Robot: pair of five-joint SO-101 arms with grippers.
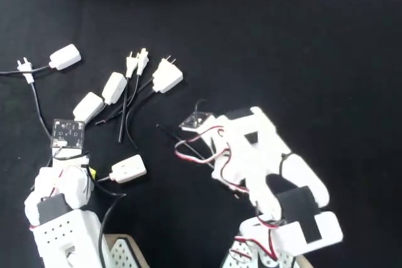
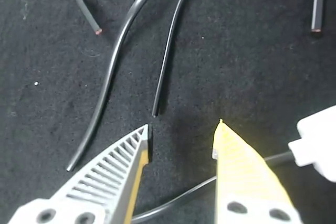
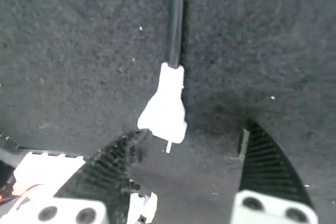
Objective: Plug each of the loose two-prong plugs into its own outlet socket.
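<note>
Several white outlet sockets lie at the table's left: one far left (image 1: 65, 56), two side by side (image 1: 114, 87) (image 1: 88, 106), and one nearer the front (image 1: 128, 169). Loose two-prong plugs lie at the far left (image 1: 25, 67) and as a pair (image 1: 137, 62) beside a larger plug (image 1: 166, 75). My left gripper (image 2: 184, 128) is open over bare cloth and black cable ends, with the front socket (image 2: 317, 140) beside its yellow finger (image 2: 236, 166). My right gripper (image 3: 191, 137) is open, and a small white plug (image 3: 165, 106) lies between its fingers, prongs toward me, close to one finger (image 3: 113, 166).
Black cables (image 1: 125, 114) run from the plugs and sockets across the left half of the black cloth (image 1: 301, 54). The left arm (image 1: 63, 183) is at the front left, the right arm (image 1: 257, 155) at the front centre. The right half is open cloth.
</note>
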